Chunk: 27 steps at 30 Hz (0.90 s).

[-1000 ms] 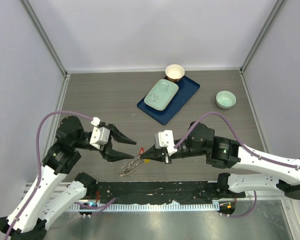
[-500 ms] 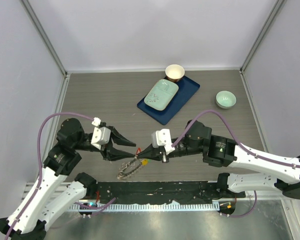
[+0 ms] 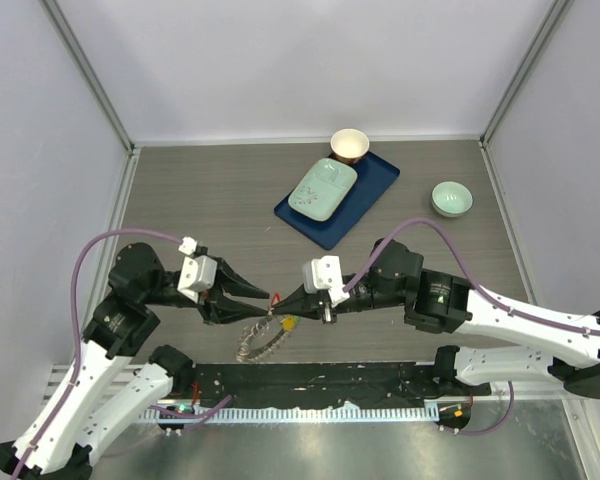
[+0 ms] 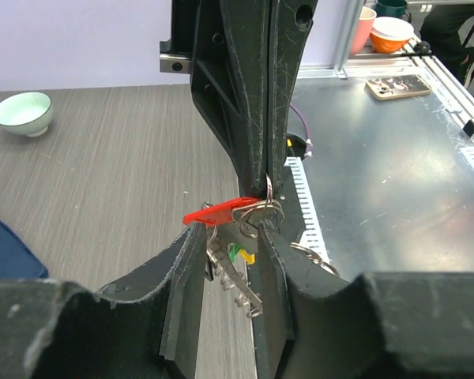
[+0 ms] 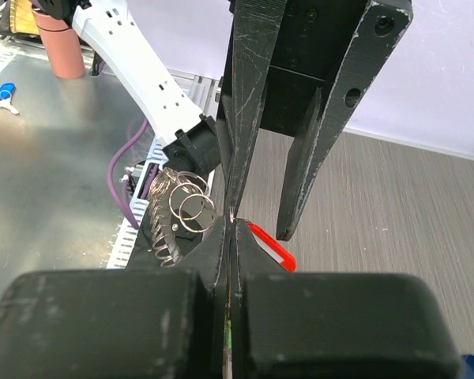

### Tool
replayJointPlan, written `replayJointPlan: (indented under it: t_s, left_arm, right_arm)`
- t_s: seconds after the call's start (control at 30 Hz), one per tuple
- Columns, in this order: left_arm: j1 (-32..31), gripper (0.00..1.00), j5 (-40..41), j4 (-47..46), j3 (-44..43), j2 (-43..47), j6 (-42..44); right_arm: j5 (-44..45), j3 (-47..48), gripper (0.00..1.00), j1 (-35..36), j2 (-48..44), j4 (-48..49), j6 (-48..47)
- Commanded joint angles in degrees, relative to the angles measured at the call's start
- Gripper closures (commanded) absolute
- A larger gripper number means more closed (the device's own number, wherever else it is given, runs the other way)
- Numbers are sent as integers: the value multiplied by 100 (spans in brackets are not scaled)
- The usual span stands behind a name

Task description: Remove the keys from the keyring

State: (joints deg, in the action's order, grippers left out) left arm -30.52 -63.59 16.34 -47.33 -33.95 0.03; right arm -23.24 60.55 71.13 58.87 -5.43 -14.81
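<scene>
Left end effector point(image 4: 227, 241) held in place over the last second; it was still spread, straddling the red key point(image 4: 217, 212). Right end effector point(image 5: 231, 227) stayed clamped on the keyring point(image 3: 258, 338), held up near the worktop's point(image 3: 200, 200) front edge. Key looked set for gripping, not off yet.

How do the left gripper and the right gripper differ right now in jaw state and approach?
The left gripper is open, straddling the red key; the right gripper is shut, pinching the keyring. The left gripper reaches in from the left, the right gripper from the right. Both are black and meet tip to tip at the keyring.
</scene>
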Motion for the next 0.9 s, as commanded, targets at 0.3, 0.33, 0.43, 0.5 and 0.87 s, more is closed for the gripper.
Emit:
replayJointPlan:
  t_s: [0.3,0.33,0.43,0.5,0.87]
  left_arm:
    - [-33,70,435,-465,-13,-85,-698]
    - [-33,71,453,-465,-4,-76,-706]
    - [-33,76,435,-500,5,-32,-759]
    - [-33,95,365,-526,5,-6,-785]
    - [-33,100,1217,-772,-65,-49,-2029]
  right_arm:
    - [-57,158,99,-29,46,763,92]
    - [-40,150,99,-38,45,789,101]
    - [13,132,99,-38,28,815,136]
    - [57,97,99,-38,28,816,153]
    - [391,71,99,-38,28,306,-4]
